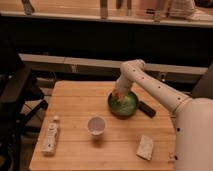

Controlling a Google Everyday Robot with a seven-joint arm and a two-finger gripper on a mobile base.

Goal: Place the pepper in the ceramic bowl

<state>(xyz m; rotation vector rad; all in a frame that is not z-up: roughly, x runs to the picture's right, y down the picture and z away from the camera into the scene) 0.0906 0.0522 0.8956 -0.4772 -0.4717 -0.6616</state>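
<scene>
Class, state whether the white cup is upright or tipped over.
Upright: the white cup shows its round open mouth facing up, on the table. The gripper is over the ceramic bowl.

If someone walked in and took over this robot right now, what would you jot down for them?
Gripper: at the end of the white arm, down over the back-left rim of the ceramic bowl.
Pepper: an orange-red bit shows right at the gripper, above the bowl's rim; whether it is still held cannot be told.
Done: pepper brought to the bowl.
Left: confirm that it lands inside, then lift the arm away.
Also on the wooden table: white cup, black bar to the right of the bowl.
</scene>
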